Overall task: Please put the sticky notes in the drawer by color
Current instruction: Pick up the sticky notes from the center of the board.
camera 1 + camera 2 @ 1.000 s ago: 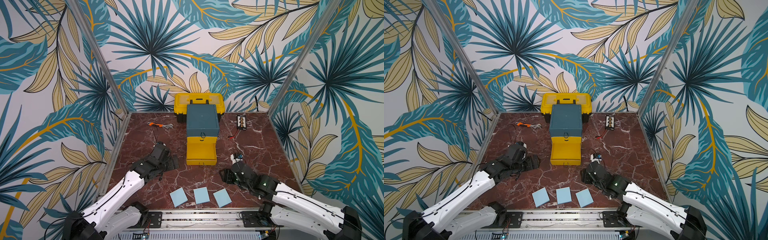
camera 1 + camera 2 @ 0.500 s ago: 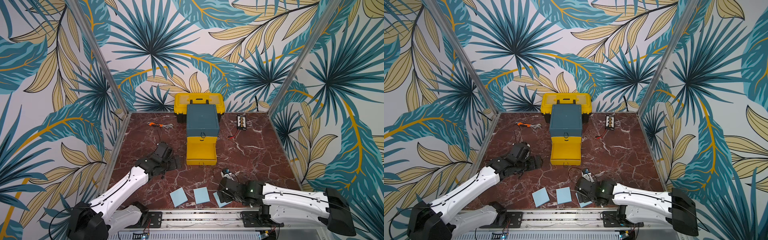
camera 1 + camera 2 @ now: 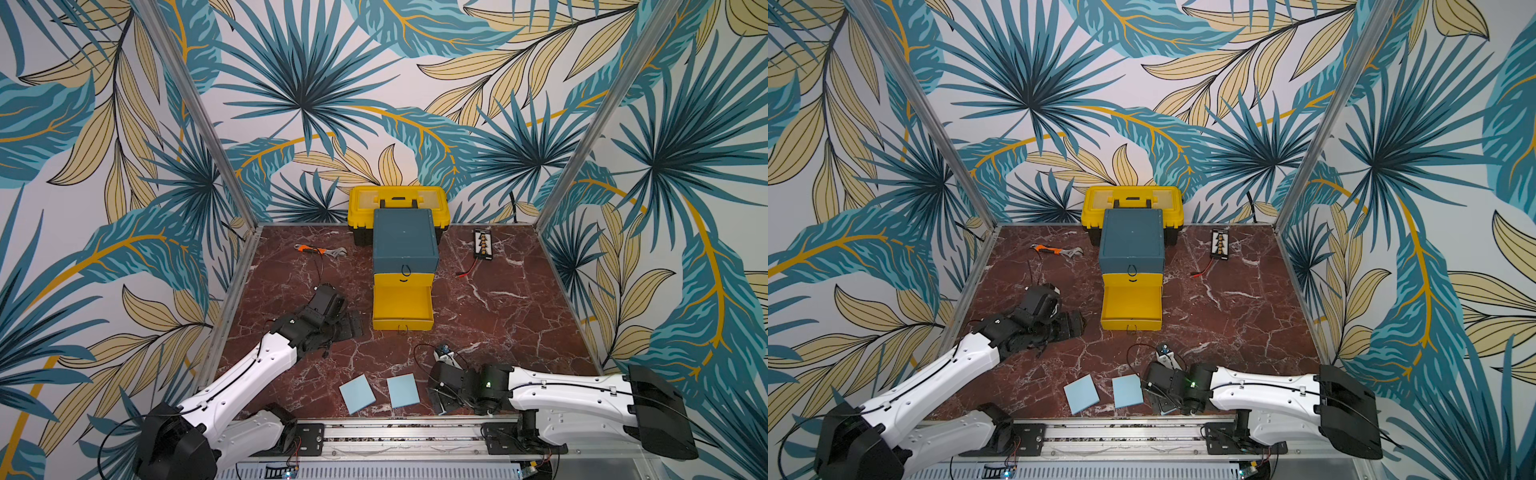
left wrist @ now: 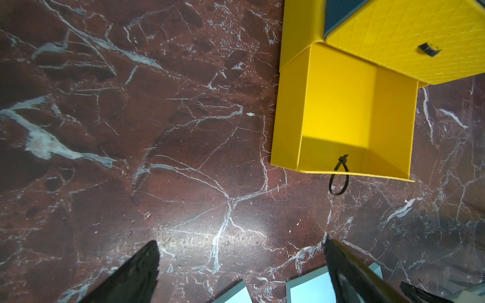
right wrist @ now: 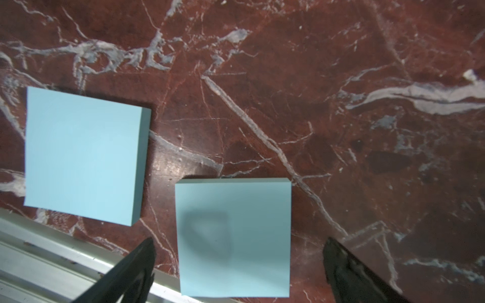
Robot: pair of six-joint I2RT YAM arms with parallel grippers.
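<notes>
Right gripper (image 5: 238,241) hangs low at the near edge of the marble table (image 3: 498,299), jaws spread as wide as they go on either side of a light blue pad (image 5: 233,237). It has not pinched the pad, which lies flat on the stone. A second blue pad (image 3: 402,390) sits just beside it and a third blue pad (image 3: 357,392) just beyond that, all three in a row along the front rail and well apart from the drawer chest (image 3: 405,239) at the back. Left gripper (image 4: 240,240) is likewise wide open and empty, held over bare marble near the pulled-out bottom drawer (image 4: 338,105), whose yellow floor shows nothing in it. The teal top drawer and the yellow middle one are pushed shut. No green or pink sticky notes lie anywhere on the table, so I'd guess those two colours are already stowed behind the shut fronts, though nothing here lets me see inside them. If so, the job looks roughly two thirds done: what remains is to lift each blue pad in turn, carry it to the open drawer and drop it in, then likely push that drawer closed. A yellow toolbox (image 3: 398,199), a wrench (image 3: 320,250) and a small black board (image 3: 483,245) sit at the back, out of the way.
</notes>
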